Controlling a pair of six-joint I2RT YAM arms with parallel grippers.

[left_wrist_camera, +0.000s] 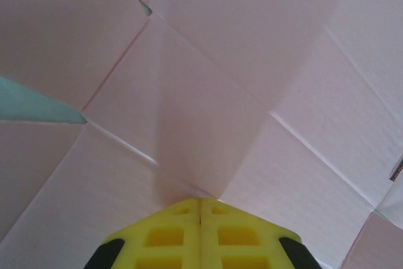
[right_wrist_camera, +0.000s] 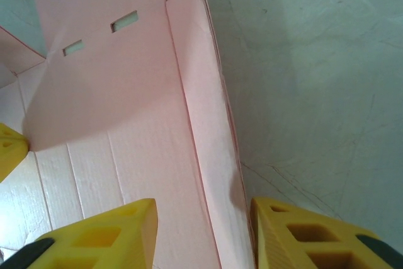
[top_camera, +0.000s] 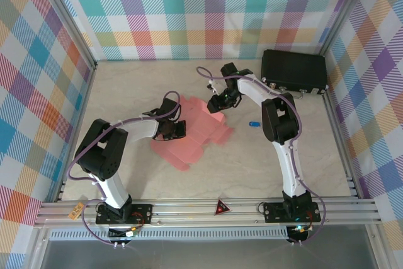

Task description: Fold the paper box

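Observation:
The paper box [top_camera: 203,131] is a salmon-pink creased card sheet spread out on the table's middle. My left gripper [top_camera: 174,129] rests on its left part. In the left wrist view its yellow fingertips [left_wrist_camera: 189,209] are shut together and press down onto the pink card [left_wrist_camera: 220,80] with nothing between them. My right gripper [top_camera: 220,101] is at the sheet's far right edge. In the right wrist view it [right_wrist_camera: 204,218] stands open astride a raised side flap [right_wrist_camera: 211,155]; the right finger [right_wrist_camera: 296,231] touches the flap's outer face, and the left finger [right_wrist_camera: 107,237] stands apart from it over the card.
A black case [top_camera: 294,70] lies at the back right near the wall. A small blue object [top_camera: 254,123] sits on the table right of the sheet. Plaid walls close in three sides. Bare table [right_wrist_camera: 315,61] lies beyond the raised flap.

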